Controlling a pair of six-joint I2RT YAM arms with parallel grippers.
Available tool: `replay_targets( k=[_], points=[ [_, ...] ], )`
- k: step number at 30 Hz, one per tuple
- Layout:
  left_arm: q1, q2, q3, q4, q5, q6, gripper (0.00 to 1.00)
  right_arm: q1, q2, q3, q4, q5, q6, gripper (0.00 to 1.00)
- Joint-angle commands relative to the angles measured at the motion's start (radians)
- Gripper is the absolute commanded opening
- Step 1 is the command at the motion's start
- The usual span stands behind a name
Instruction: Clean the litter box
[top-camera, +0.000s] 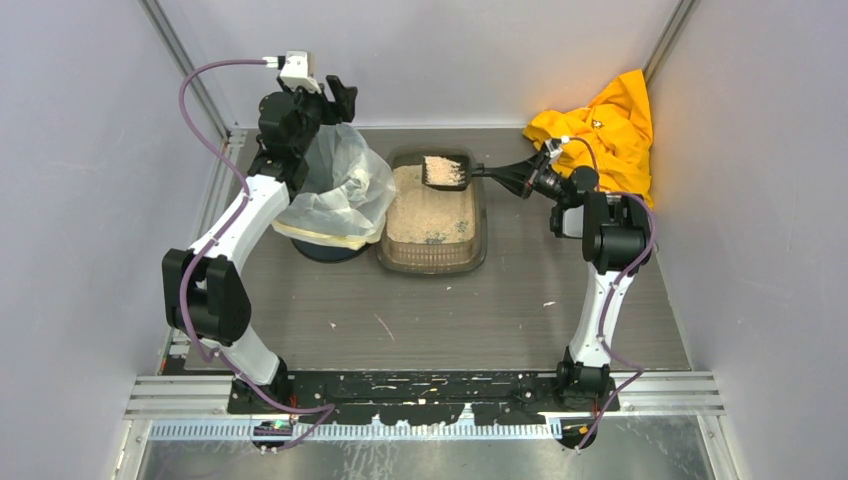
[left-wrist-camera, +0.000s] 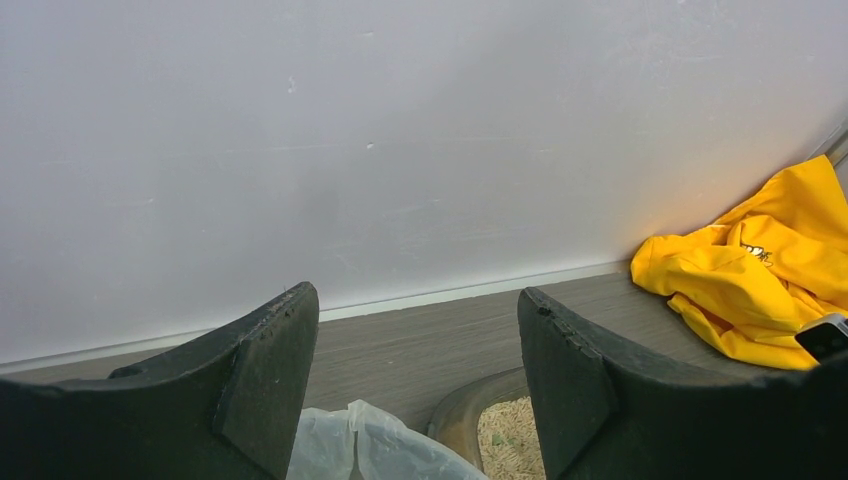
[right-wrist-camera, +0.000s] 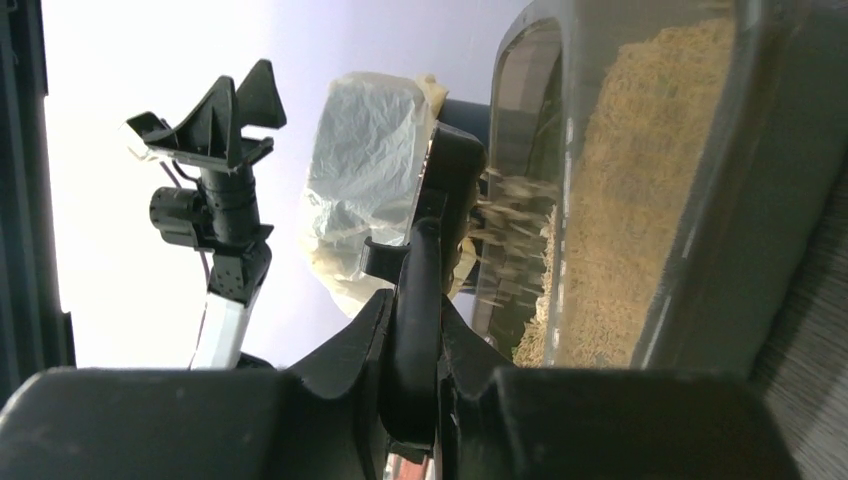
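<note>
Pale grey walls on three sides of a wood-grain table (top-camera: 450, 310). In the far half, near the middle: the litter box (top-camera: 432, 268), long axis running from the near edge to the far edge, short ends facing those edges, filled with beige granules. Carries a few dark specks toward its near end, too small to identify. Just left of it, the bin (top-camera: 340, 190), almost wholly hidden under its white bag liner, with only a dark slice of base showing. Above the box's far end, the scoop (top-camera: 445, 172), heaped with granules, handle pointing at the right edge and clamped between the fingers of the right gripper (top-camera: 505, 173). Seen edge-on from the right wrist, so the load is hard to make out there — just blurred grains beside it. Raised over the bin's far side, the left gripper (left-wrist-camera: 415, 330), fingers wide apart, nothing between. Catches only a cut-off corner of the box from that wrist. Far right corner: a crumpled yellow cloth (top-camera: 605, 125).
</note>
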Motion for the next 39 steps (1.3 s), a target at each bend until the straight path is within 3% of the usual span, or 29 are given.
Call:
replay_targets(
  k=[1, 4, 7, 11, 13, 15, 18, 20, 23, 26, 30, 32, 36, 39],
  points=[
    [-0.003, -0.019, 0.020, 0.057, 0.004, -0.002, 0.73, 0.020, -0.012, 0.028, 0.070, 0.030, 0.010, 0.01],
    [-0.003, -0.004, 0.024, 0.069, 0.001, -0.006, 0.73, 0.092, 0.001, 0.078, 0.051, -0.035, 0.025, 0.01],
    [-0.003, -0.006, 0.035, 0.066, 0.013, -0.009, 0.73, 0.027, -0.033, -0.001, -0.053, 0.038, -0.093, 0.01],
    [-0.003, 0.005, 0.029, 0.071, -0.003, -0.005, 0.73, 0.121, -0.016, 0.058, -0.081, -0.048, -0.086, 0.01],
    [-0.002, 0.004, 0.036, 0.072, 0.011, -0.013, 0.73, 0.042, -0.033, 0.006, -0.088, -0.011, -0.111, 0.01],
    [-0.003, -0.001, 0.035, 0.065, 0.006, -0.008, 0.73, -0.008, -0.026, -0.024, -0.035, 0.025, -0.079, 0.01],
    [-0.003, 0.006, 0.030, 0.067, -0.009, -0.002, 0.73, 0.080, 0.023, 0.078, 0.059, -0.049, 0.048, 0.01],
    [-0.003, 0.015, 0.039, 0.076, 0.005, -0.014, 0.73, 0.089, 0.022, 0.076, 0.043, -0.046, 0.039, 0.01],
    [-0.003, 0.010, 0.050, 0.069, 0.009, -0.013, 0.73, 0.035, -0.022, 0.005, -0.063, 0.035, -0.070, 0.01],
    [-0.003, 0.013, 0.046, 0.070, -0.003, -0.006, 0.73, 0.121, -0.046, 0.043, -0.201, -0.039, -0.184, 0.01],
    [-0.003, 0.016, 0.054, 0.071, 0.018, -0.018, 0.73, 0.058, -0.105, -0.027, -0.354, 0.048, -0.336, 0.01],
    [-0.003, 0.017, 0.050, 0.073, 0.005, -0.017, 0.73, 0.091, -0.111, 0.012, -0.394, -0.008, -0.373, 0.01],
    [-0.003, 0.012, 0.047, 0.070, 0.008, -0.016, 0.73, 0.040, -0.250, -0.059, -0.568, 0.074, -0.586, 0.01],
    [-0.003, 0.008, 0.031, 0.074, -0.005, -0.016, 0.73, 0.076, -0.288, -0.050, -0.654, 0.043, -0.704, 0.01]
  ],
)
